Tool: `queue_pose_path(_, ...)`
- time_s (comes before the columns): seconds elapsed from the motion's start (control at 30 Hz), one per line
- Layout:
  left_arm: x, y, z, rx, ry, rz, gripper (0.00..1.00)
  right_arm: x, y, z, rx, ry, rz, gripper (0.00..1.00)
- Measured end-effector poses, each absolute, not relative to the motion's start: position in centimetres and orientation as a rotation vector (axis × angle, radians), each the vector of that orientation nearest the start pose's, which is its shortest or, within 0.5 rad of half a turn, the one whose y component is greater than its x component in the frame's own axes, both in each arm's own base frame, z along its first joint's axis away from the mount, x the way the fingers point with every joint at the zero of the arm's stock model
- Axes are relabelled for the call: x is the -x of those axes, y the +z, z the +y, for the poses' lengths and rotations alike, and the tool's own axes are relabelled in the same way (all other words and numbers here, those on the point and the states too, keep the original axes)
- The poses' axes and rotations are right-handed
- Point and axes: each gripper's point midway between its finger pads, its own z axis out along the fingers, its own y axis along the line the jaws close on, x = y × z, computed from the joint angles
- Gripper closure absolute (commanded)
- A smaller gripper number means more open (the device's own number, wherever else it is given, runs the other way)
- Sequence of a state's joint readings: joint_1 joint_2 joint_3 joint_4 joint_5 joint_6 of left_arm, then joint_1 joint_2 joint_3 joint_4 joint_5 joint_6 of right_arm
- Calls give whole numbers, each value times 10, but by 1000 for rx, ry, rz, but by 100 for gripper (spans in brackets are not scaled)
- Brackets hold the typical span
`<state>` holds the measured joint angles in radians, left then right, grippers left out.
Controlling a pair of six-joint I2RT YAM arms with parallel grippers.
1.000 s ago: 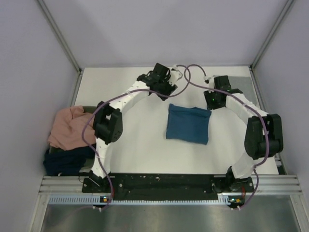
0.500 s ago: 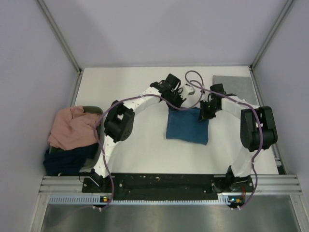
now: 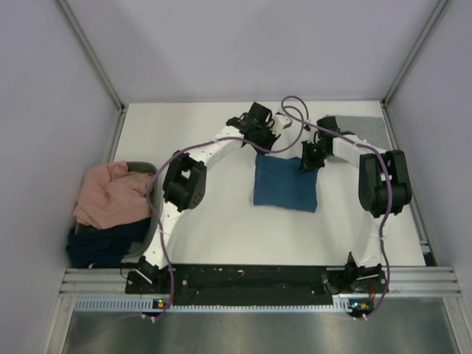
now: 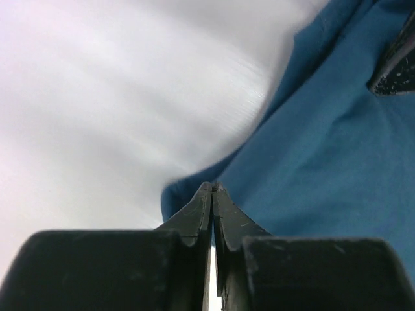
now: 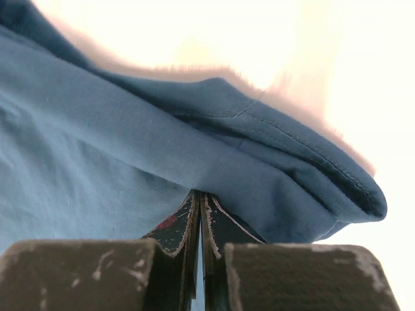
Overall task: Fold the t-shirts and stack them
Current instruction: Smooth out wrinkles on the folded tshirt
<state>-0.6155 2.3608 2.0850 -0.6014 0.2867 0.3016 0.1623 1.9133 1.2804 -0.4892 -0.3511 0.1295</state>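
A folded teal-blue t-shirt (image 3: 286,188) lies on the white table (image 3: 206,214), mid-right. My left gripper (image 3: 269,147) is at its far left corner and my right gripper (image 3: 306,164) at its far right corner. In the left wrist view the gripper (image 4: 213,188) is shut with its tips on the shirt's edge (image 4: 324,155). In the right wrist view the gripper (image 5: 200,194) is shut with its tips pressed into the folded cloth (image 5: 130,162). A grey t-shirt (image 3: 372,125) lies flat at the back right. A crumpled salmon-pink t-shirt (image 3: 110,193) sits on a dark navy one (image 3: 103,245) at the left edge.
Pale walls with metal posts (image 3: 92,55) close in the table on three sides. The arm bases stand on a black rail (image 3: 251,279) at the near edge. Purple cables (image 3: 295,118) loop over the arms above the far end of the shirt.
Both grippers came in from the far side and down onto the teal-blue shirt's far corners. The shirt's far edge has shifted slightly away from the bases.
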Motion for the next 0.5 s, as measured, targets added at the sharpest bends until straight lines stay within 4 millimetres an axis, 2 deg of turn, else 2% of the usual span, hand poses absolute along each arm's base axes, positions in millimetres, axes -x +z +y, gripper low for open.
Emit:
queue_pose_path(0.1, -472, 69, -368, -1168, -465, 2157, 93, -406, 30, 132, 132, 554, 2702, 100)
queue_pose_path(0.3, -492, 47, -353, -1125, -403, 2213, 92, -435, 40, 128, 95, 491, 2655, 100)
queue_pose_path(0.4, -500, 55, -343, -1095, -380, 2223, 92, -444, 45, 121, 61, 438, 2638, 100)
queue_pose_path(0.5, -504, 78, -339, -1074, -381, 2196, 92, -449, 48, 112, 24, 405, 2631, 100)
